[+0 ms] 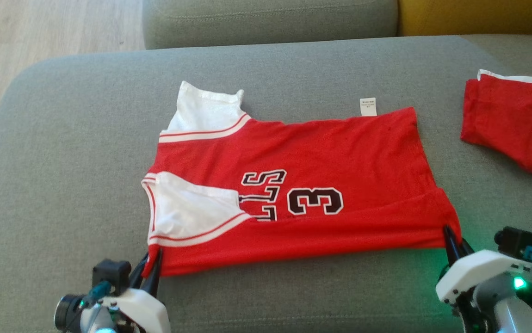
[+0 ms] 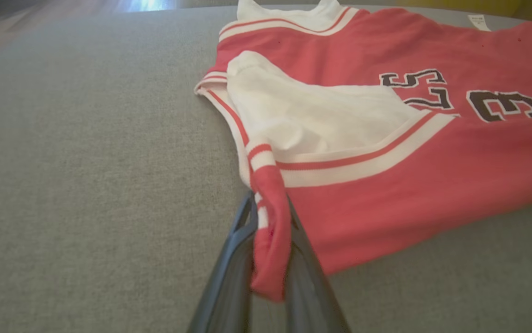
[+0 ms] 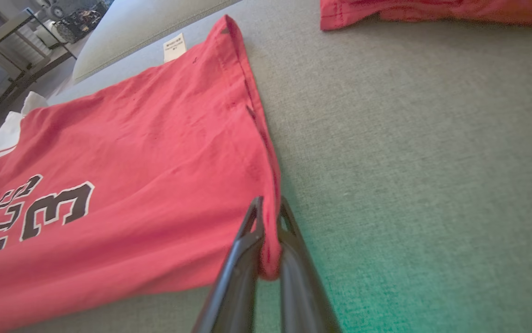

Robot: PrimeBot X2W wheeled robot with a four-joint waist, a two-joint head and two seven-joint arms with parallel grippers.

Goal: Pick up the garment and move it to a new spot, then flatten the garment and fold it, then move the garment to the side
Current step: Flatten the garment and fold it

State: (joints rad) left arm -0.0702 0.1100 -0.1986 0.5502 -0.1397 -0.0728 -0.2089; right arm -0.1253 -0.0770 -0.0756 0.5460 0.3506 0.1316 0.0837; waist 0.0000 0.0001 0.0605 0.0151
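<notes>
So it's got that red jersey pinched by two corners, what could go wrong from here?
The left gripper and right gripper each pinch only a thin edge of the jersey at its near corners, so the cloth might slip out when lifted. The white fabric by the armhole lies rumpled and could get folded in as a crease. Another red garment lies close on the right; a wide swing might catch it.

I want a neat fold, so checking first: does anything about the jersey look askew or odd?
Slightly. The jersey lies mostly flat, but a white panel shows across its near-left opening, and a care label pokes past the far edge. The left gripper and right gripper each pinch a near corner.
</notes>
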